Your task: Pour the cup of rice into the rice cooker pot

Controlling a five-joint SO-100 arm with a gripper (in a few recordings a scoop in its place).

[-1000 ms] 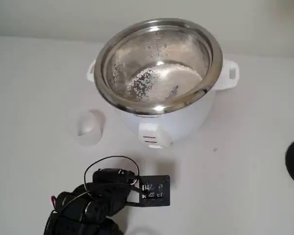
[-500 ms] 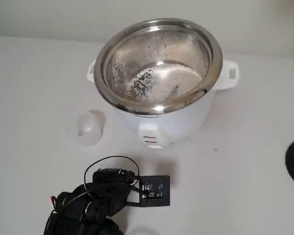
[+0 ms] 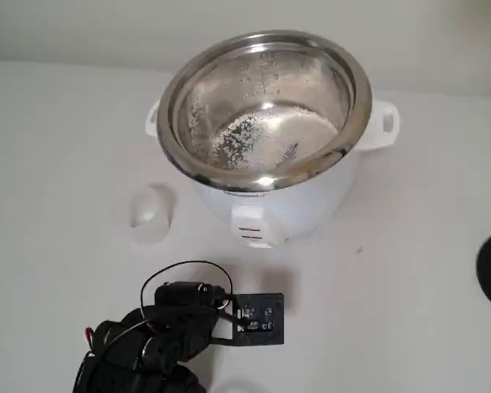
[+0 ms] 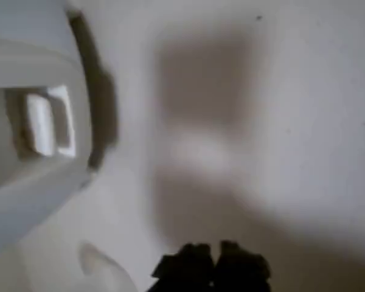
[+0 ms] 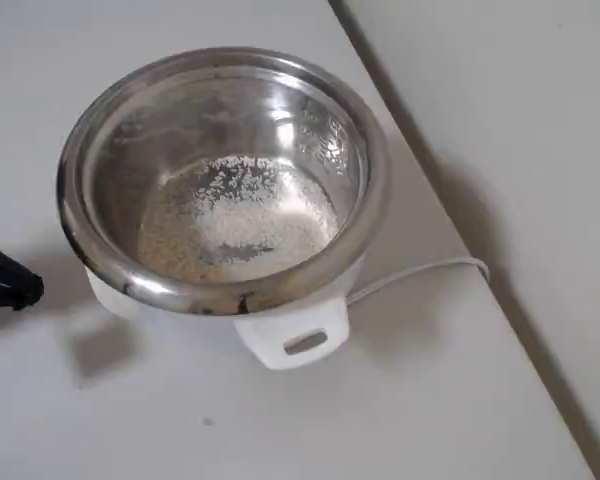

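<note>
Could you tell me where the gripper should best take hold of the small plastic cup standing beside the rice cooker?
Probably across the cup's side wall, about mid-height, coming in level from the front, where the arm sits. The cup stands upright on the table with its mouth open upward and free space on its left; the rice cooker stands to its right in the fixed view.

A plain white matte tabletop (image 3: 409, 286) spreads under soft, even light, with faint blurred shadows. In the overhead view its straight edge runs diagonally, with a pale grey floor (image 5: 520, 120) beyond. A pale wall (image 3: 82, 29) rises behind.
</note>
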